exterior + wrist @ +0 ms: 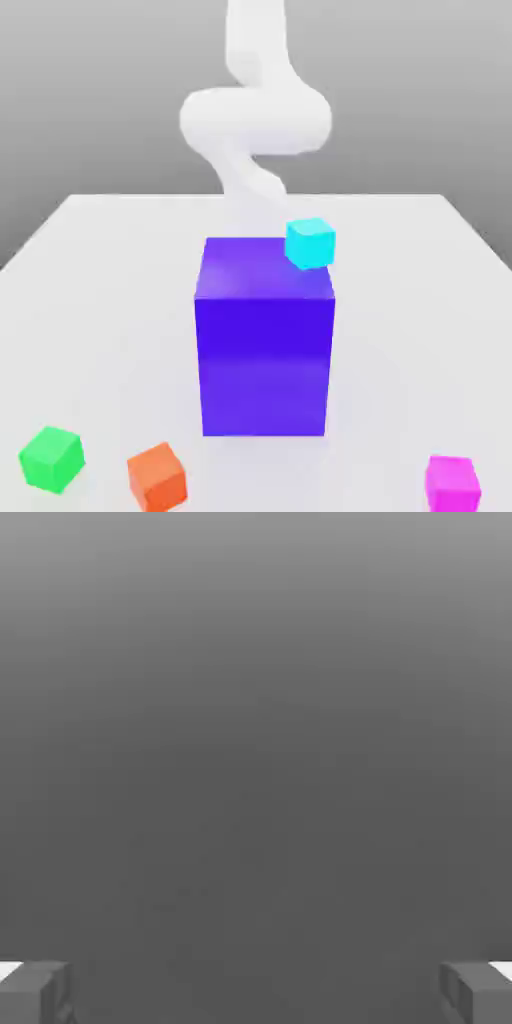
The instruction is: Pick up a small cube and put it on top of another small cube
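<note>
Four small cubes show in the exterior view. A green cube point(51, 459), an orange cube point(157, 476) and a magenta cube point(452, 483) lie on the white table point(90, 300) near its front edge. A cyan cube point(310, 243), slightly tilted, is at the back right corner of the top of a tall blue block point(265, 350); whether it rests there I cannot tell. The white arm point(255, 120) rises behind the block. In the hand view my gripper point(256, 994) is open, its grey fingertips point(35, 994) wide apart with nothing between them, facing a plain grey backdrop.
The tall blue block stands in the middle of the table, between the arm and the three front cubes. Bare table lies on both sides of it and between the orange and magenta cubes.
</note>
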Tool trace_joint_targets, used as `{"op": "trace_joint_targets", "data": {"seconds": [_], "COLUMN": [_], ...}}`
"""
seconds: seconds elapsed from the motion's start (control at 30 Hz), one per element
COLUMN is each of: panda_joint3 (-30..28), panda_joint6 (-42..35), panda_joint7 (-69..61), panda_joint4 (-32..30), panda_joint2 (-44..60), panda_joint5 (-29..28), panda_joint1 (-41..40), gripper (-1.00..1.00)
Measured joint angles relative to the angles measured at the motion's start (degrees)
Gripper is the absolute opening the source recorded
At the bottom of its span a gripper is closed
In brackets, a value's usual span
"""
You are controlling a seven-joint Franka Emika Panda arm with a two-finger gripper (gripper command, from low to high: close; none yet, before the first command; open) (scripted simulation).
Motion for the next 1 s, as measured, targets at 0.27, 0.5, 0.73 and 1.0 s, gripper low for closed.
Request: {"op": "trace_joint_targets", "data": {"seconds": [0.27,0.5,0.73,1.0], "panda_joint3": [-0.6,0.2,2.2,5.1], "panda_joint6": [5.2,9.6,14.1,20.2], "panda_joint7": [-15.0,-28.3,-41.0,-51.1], "panda_joint4": [0.1,0.1,0.1,0.7], "panda_joint2": [17.0,31.5,46.1,62.8], "panda_joint5": [-0.2,0.3,0.0,-3.8], "panda_joint1": [7.1,11.8,15.9,17.6], "gripper": [0.00,0.00,0.00,0.00]}}
